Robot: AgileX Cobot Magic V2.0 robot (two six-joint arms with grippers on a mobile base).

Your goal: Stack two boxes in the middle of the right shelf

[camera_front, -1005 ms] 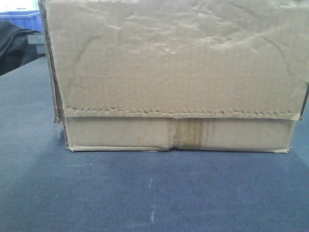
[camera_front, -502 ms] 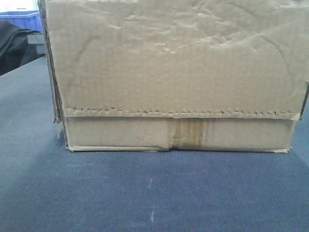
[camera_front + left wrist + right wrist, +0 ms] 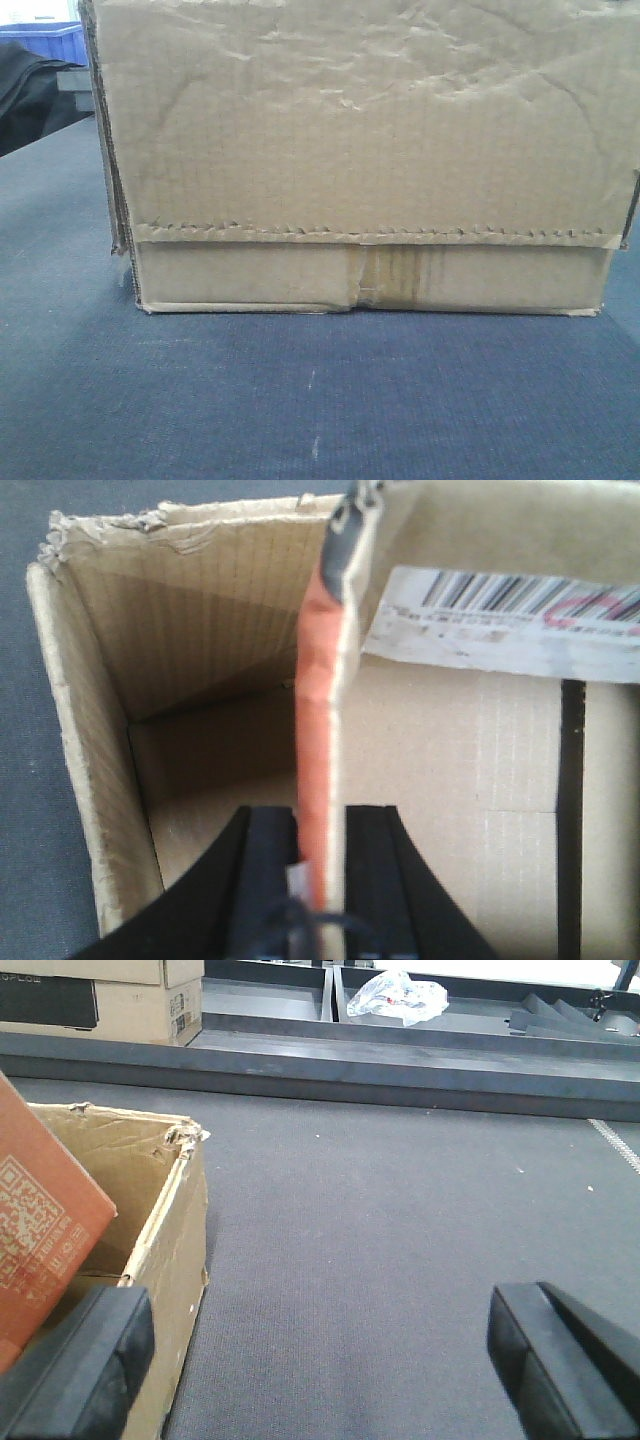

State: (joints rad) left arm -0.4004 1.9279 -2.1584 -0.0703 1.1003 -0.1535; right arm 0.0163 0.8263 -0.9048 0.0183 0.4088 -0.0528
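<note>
Left gripper clamped tight on the orange-edged wall of the printed carton, upright just ahead of it inside the open brown carton, while right gripper gapes wide, empty, that carton at its left.

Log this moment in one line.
left gripper: shut on red-print box, over open brown carton | right gripper: open, beside carton

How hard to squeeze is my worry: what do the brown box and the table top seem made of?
The brown box: corrugated cardboard, matte and wrinkled; fluted ribs show on its inside walls. The table top: looks like dark felt or carpet-like fabric, matte, with a fine woven grain.
</note>
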